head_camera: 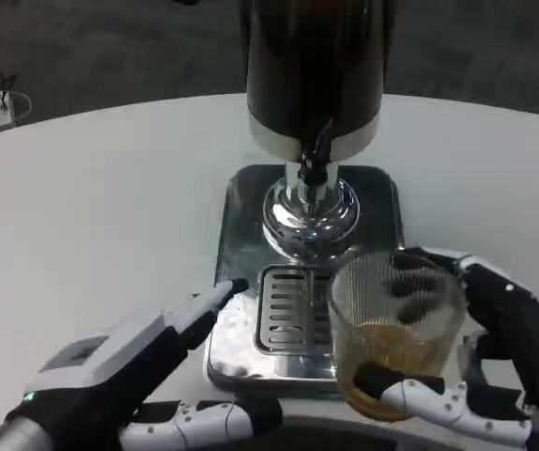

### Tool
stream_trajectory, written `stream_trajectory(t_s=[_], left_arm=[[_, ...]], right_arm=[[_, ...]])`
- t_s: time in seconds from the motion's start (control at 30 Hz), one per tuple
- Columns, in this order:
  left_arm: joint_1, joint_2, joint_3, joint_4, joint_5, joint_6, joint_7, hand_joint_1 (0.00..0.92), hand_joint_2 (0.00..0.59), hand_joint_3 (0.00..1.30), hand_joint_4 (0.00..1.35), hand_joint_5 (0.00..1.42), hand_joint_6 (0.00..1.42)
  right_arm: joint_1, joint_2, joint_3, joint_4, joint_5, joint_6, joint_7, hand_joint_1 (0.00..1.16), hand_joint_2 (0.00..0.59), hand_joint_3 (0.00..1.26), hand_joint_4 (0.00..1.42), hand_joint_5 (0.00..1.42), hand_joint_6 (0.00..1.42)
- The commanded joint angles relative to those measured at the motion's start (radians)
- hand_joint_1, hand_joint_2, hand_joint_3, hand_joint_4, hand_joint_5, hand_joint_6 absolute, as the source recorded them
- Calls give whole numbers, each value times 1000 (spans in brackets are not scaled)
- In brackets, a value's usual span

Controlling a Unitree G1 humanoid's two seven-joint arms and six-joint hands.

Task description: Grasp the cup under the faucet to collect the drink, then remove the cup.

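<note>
Just off the drip tray (241, 362), right of the faucet (315, 167), the right robot hand (476, 366) wraps the ribbed glass cup (396, 334) at mid-wall. It looks rigid, slick, breakable, weighted by amber drink, so best kept upright; the left robot hand (143, 362) hovers spread, holding nothing

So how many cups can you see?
1. The cup sits at the front right of the drinks machine's metal tray, held in the right hand. It has a little brown drink inside.

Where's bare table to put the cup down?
Open table left of the dispenser base, ahead of the left hand, and right of the base, beyond the right hand holding the cup. Crowded: drip grate, under the faucet.
</note>
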Motion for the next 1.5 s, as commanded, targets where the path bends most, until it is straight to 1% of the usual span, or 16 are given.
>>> stream_trajectory(t_s=[0.03,0.2,0.37,0.57,0.7,0.83,1.03,1.23,1.5], left_arm=[[26,-11,-16,-53,20,-9,9,0,61,2,0,0,40],[56,-15,-11,-97,33,-12,6,0,60,0,0,0,16],[103,-16,1,-158,64,-14,11,0,59,0,0,0,0],[133,-20,21,-207,135,3,6,0,59,0,0,0,0],[155,-20,37,-234,174,11,-2,0,58,0,0,0,0],[183,-11,50,-262,217,11,-15,0,62,0,0,0,0],[236,-2,68,-306,276,-5,-36,0,65,0,0,0,0],[271,-8,80,-324,280,-13,-45,0,65,0,0,0,0],[289,-11,89,-332,274,-14,-55,0,65,0,0,0,0]], right_arm=[[24,-22,-43,-81,35,-4,33,984,189,1037,1230,1291,1399],[39,-43,-79,-132,56,-2,70,989,191,1030,1230,1291,1398],[62,-62,-97,-176,70,-12,101,986,190,1027,1230,1278,1398],[93,-66,-91,-207,58,-33,119,985,188,1027,1230,1277,1398],[127,-71,-78,-226,48,-57,129,986,183,1025,1230,1277,1398],[158,-79,-72,-245,41,-76,135,987,177,1024,1230,1277,1398],[193,-86,-74,-279,38,-88,144,988,173,1017,1217,1277,1398],[218,-87,-71,-299,29,-97,146,988,172,1013,1216,1277,1398],[218,-85,-68,-300,21,-101,144,989,171,1012,1216,1265,1381]])
